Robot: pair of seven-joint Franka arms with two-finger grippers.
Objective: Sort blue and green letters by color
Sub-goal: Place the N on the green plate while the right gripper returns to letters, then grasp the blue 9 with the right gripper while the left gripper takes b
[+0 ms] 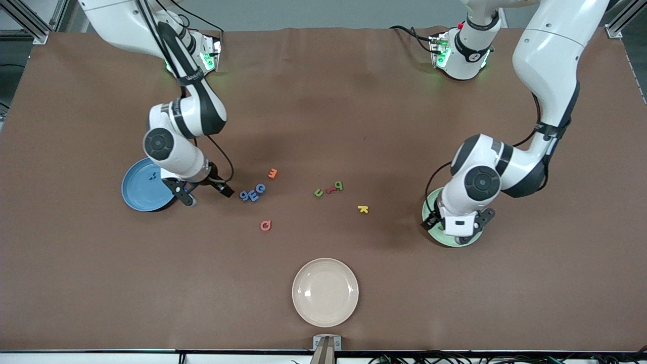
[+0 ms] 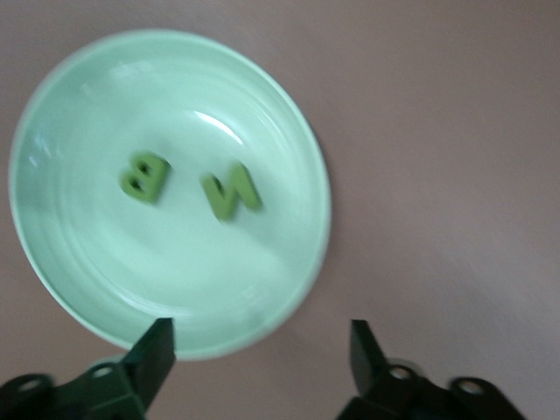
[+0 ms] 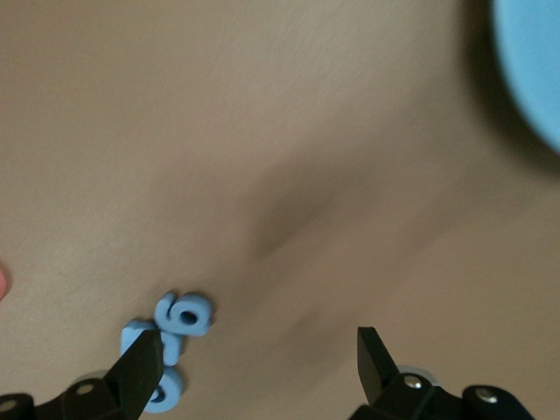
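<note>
Three blue letters (image 1: 252, 192) lie clustered mid-table; in the right wrist view (image 3: 182, 313) they sit by one fingertip. One more blue letter (image 1: 150, 176) lies in the blue plate (image 1: 139, 197). My right gripper (image 1: 204, 192) (image 3: 258, 359) is open and empty, low over the bare table between the blue plate and the cluster. Two green letters (image 1: 318, 192) (image 1: 338, 185) lie mid-table with a dark red letter (image 1: 330, 190) between them. My left gripper (image 1: 457, 228) (image 2: 262, 354) is open and empty over the rim of the green plate (image 1: 435, 233) (image 2: 61, 289), which holds a green B (image 2: 144, 176) and N (image 2: 231, 190).
An orange letter (image 1: 272, 173), a pink Q (image 1: 266, 225) and a yellow K (image 1: 363, 209) lie around the middle. A cream plate (image 1: 325, 291) stands near the table's front edge. The blue plate's edge shows in the right wrist view (image 3: 534, 61).
</note>
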